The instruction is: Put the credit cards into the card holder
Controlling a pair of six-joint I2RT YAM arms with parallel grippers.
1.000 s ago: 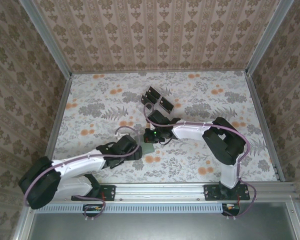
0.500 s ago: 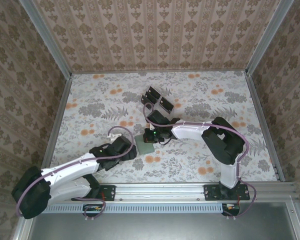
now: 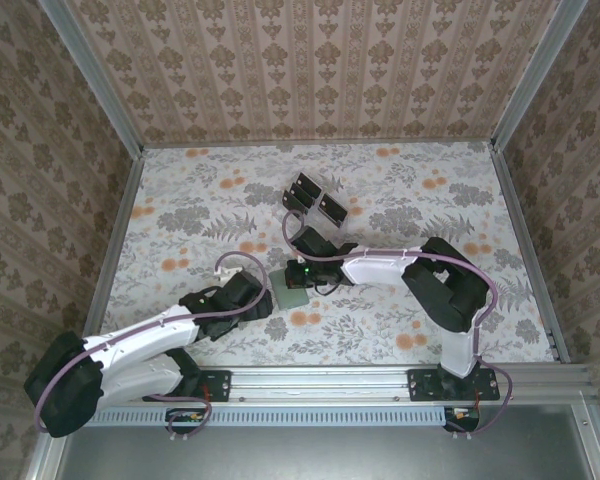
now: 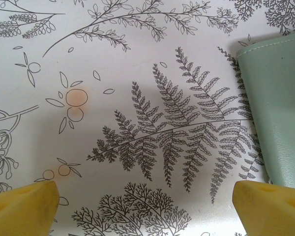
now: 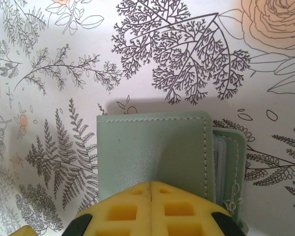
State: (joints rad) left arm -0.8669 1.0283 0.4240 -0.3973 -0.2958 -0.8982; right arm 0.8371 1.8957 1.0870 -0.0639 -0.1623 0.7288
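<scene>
While the card holder (image 3: 293,291) lay flat on the flower-printed table (image 3: 180,230), just below the centre of the overhead view, it was flanked by both arms. In the right wrist view it was seen at lower centre as a sage-green fold with a stitched rim. Its cover was slightly ajar toward the right of the frame, where pale inner layers were exposed. The right gripper (image 5: 152,191) was clenched, pad against pad, its tips set over the near edge of the holder. Whether a flap was pinched or the holder merely pressed down could not be told. The left gripper (image 4: 145,211) was spread wide and empty, its yellow fingertips (image 4: 22,206) set at the lower corners of the left wrist view, with the holder just beside the one at the right. The credit cards (image 3: 318,200) were seen as small dark pieces above centre in the overhead view, well apart from the holder.

The holder was judged to be light, soft and pliant, likely to be slid across the smooth printed surface if pushed and to be flopped shut if released. A hold on the free edge of the cover, with the folded spine pinned down, was judged best. The cards were judged to be thin, stiff and slick, best taken by an exposed edge across both faces.
</scene>
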